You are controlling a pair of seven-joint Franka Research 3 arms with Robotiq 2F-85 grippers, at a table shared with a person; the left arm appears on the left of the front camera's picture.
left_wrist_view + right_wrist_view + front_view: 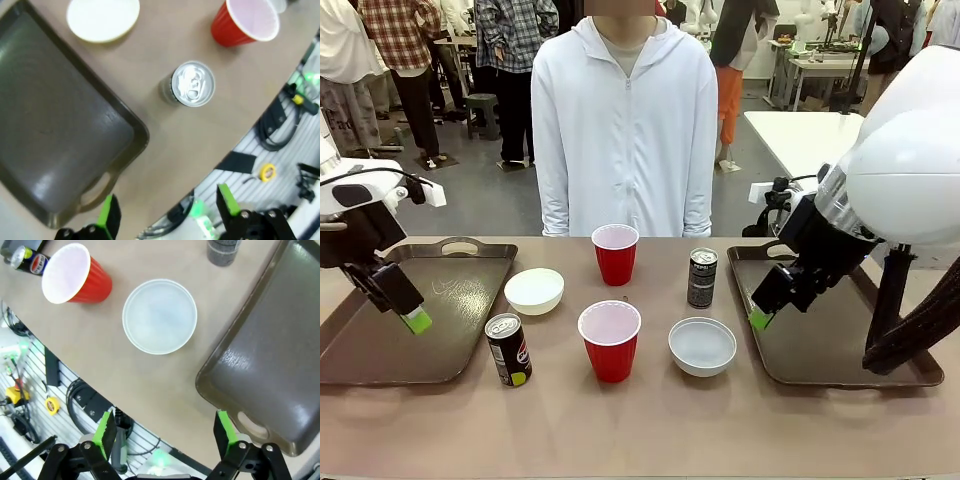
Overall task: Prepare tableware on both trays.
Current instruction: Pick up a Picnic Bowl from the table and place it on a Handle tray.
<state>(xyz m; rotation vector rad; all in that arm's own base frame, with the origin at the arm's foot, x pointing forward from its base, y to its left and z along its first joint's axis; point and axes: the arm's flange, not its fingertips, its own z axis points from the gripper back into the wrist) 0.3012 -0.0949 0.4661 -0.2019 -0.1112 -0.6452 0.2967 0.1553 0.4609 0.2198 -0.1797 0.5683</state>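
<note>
Tableware stands loose on the brown bench point(640, 430), all of it between the two trays and none on them. Nearest the robot's side runs a row of three. The near can point(508, 349), dark with a silver top, is upright just off the inner rim of the left tray point(450, 300). The near red cup point(609, 340) is in the middle, mouth up with its white inside showing. The near white bowl point(702, 346) sits to the right of it, empty. A second row lies behind: the far white bowl point(534, 290) close to the left tray's rim, the far red cup point(615, 253) upright at the centre, and the far can point(702, 277) standing between that cup and the right tray point(820, 350). Both dark brown trays lie flat and bare at either end, handle cut-outs in their short sides. The left tool point(415, 318) hangs above the left tray, its green-padded fingers spread wide with nothing between them. The right tool point(760, 318) hangs over the inner edge of the right tray, fingers likewise parted and holding nothing. At the far side a person point(625, 130) in a white zipped hoodie stands against the bench, arms down.
</note>
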